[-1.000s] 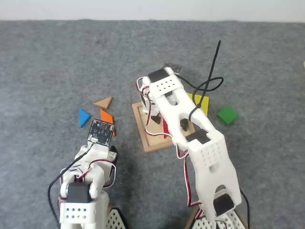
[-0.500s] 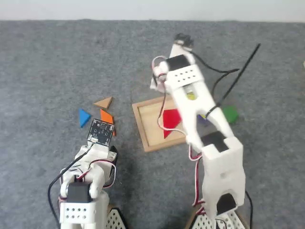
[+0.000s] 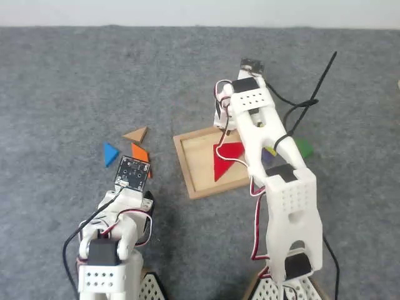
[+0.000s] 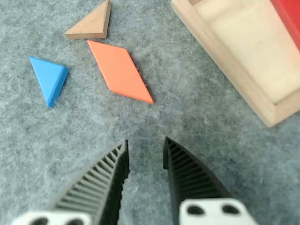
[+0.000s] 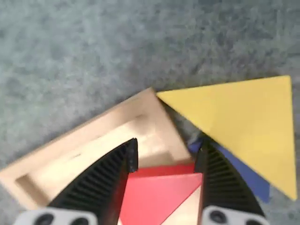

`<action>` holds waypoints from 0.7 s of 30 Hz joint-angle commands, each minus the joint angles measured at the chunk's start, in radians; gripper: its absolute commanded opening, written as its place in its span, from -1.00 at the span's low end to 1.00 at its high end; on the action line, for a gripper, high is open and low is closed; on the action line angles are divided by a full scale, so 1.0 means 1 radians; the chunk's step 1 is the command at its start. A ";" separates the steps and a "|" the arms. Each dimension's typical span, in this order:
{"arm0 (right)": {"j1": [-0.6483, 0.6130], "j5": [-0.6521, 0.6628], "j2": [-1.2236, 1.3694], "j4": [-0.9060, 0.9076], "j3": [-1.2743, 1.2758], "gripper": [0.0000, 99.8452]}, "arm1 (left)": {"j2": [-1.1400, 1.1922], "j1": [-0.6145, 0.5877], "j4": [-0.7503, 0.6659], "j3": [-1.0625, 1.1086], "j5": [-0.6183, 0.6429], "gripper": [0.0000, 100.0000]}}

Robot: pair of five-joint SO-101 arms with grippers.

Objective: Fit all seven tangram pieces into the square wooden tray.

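Inside the square wooden tray [image 3: 182, 166], toward its right side, the red triangle [image 3: 226, 159] lies flat. The right pincer [image 5: 168, 145] hangs above the tray's far edge, its jaws spread and empty on either side of that triangle's tip. Just beyond the tray's right rim sit the yellow triangle [image 5: 243, 117] and a dark blue piece [image 5: 234, 171] partly tucked under it, with a green square [image 3: 304, 147] farther right. Left of the tray, on the grey tabletop, the orange parallelogram [image 4: 119, 70] is nearest, with the tan triangle [image 4: 91, 23] beyond it and the blue triangle [image 4: 49, 77] beside it. The left pincer [image 4: 145, 143] hovers short of them, parted only narrowly and holding nothing. The pieces look thin, stiff and light, probably smooth-faced. Each is likely best pinched low across two opposite edges, the parallelogram across its short width.
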 commanded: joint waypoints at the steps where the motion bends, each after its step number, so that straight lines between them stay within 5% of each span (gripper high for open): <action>1: -0.042 0.012 -0.028 0.047 -0.009 -0.60 | -0.018 -0.005 0.005 -0.010 0.000 -0.76; 11: -0.166 0.011 -0.139 0.084 0.089 -0.60 | -0.018 -0.005 0.005 -0.010 0.000 -0.76; 21: -0.202 0.020 -0.467 -0.243 0.606 -0.64 | -0.018 -0.005 0.005 -0.010 0.000 -0.76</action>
